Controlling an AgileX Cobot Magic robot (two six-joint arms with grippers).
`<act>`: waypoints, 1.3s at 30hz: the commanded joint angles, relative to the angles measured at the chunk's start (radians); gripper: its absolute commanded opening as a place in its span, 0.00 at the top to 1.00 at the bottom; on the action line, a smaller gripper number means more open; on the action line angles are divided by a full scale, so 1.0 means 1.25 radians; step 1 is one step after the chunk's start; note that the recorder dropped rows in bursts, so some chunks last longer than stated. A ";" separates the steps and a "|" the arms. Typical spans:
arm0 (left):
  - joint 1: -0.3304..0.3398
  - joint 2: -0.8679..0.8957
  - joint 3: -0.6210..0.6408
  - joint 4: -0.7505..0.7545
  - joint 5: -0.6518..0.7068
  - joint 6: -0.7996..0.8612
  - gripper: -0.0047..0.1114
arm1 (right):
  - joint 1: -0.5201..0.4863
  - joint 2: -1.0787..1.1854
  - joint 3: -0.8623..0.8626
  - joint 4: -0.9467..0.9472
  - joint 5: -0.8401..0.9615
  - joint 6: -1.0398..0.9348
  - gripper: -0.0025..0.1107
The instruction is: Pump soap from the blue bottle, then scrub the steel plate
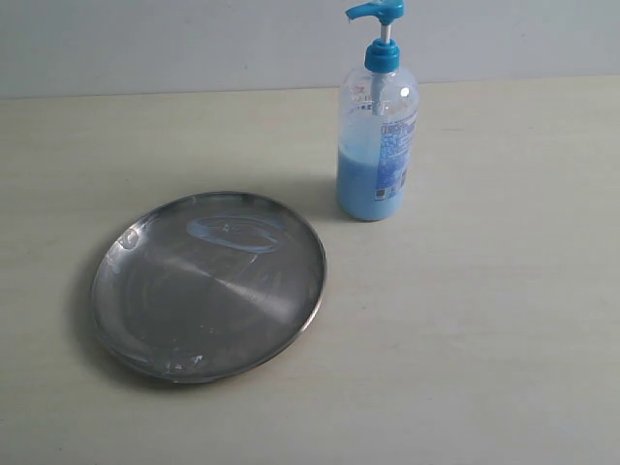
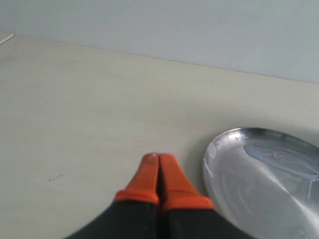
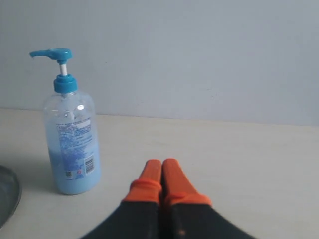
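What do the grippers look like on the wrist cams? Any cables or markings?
Matching pair: the left gripper and right gripper each have two tapered orange fingertip sleeves with rounded ends and a thicker cuff, mounted on black finger bodies. No cables or markings show. The arms themselves are in no view.

- The blue bottle (image 1: 378,126) stood upright, upper right of centre in the exterior view. It was clear plastic with a bright blue pump head and collar and a blue printed label. Its spout pointed toward frame left.
- The soap (image 1: 366,189), light blue and opaque, filled roughly the lower half of the bottle. A thin pale blue smear also lay on the plate's upper part.
- The steel plate (image 1: 208,310) lay flat, lower left of centre. It was round, shallow, shiny and scratched, with a low rim, and it sat near the bottle without touching it.
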 commanded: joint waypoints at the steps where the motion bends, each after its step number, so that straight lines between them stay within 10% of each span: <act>1: 0.002 -0.005 0.003 0.002 -0.001 0.002 0.96 | -0.044 -0.020 0.004 0.070 -0.010 -0.116 0.98; 39: 0.002 -0.005 0.003 0.002 -0.001 0.002 0.96 | -0.091 -0.078 0.191 0.132 -0.094 -0.162 0.98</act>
